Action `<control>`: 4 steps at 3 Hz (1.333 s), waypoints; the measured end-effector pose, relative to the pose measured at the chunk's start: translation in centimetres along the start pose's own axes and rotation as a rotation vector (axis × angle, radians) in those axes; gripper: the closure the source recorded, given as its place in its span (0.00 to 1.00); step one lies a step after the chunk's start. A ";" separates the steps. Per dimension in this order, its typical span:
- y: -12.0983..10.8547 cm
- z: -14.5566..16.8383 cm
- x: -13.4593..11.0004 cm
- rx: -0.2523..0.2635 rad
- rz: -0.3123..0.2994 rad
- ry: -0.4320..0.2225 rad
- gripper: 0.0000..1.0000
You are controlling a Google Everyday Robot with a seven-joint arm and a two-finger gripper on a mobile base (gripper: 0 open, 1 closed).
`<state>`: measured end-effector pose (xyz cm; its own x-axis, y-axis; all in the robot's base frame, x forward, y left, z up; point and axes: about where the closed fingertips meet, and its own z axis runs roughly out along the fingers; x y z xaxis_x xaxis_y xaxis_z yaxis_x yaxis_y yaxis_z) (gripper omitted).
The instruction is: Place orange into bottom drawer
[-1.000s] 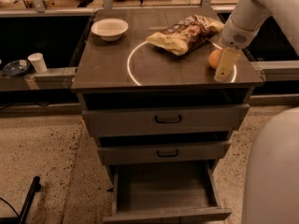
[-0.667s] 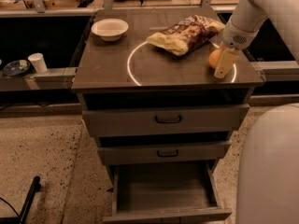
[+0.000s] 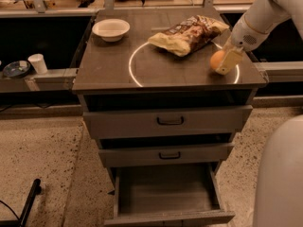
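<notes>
– What has moved since a second ago?
– The gripper's fingers have closed a good way. The gripper (image 3: pixel 224 64) is where it was, at the bench's (image 3: pixel 109 74) front right corner, and the orange (image 3: pixel 216 59) has not shifted.
– Count things for me.
– One orange, one chip bag (image 3: pixel 187 32) toward the back right, and one bowl (image 3: pixel 111 30) at the back left corner. Below are three drawers: the top drawer (image 3: pixel 169 121) and middle drawer (image 3: pixel 169 155) are shut, and the bottom drawer (image 3: pixel 165 190) is pulled out.
– And the gripper?
– It comes down from the right edge and rests against the orange's right side. I cannot tell whether it is clenched on the fruit or merely touching it.
– Where is the orange?
– On the bench top, near the front right corner, just apart from the bag.
</notes>
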<state>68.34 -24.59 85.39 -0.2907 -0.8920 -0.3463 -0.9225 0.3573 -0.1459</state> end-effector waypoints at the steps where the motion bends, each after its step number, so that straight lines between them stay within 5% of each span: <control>1: 4.1 -4.2 -1.3 -0.027 -0.028 -0.276 1.00; 2: 10.4 -8.0 -1.4 -0.041 -0.064 -0.438 1.00; 3: 13.1 -6.9 2.0 -0.087 -0.006 -0.439 1.00; 4: 12.7 -6.5 1.5 -0.060 -0.002 -0.469 1.00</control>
<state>54.56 -23.21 89.02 -0.1556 -0.6659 -0.7297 -0.9398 0.3272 -0.0982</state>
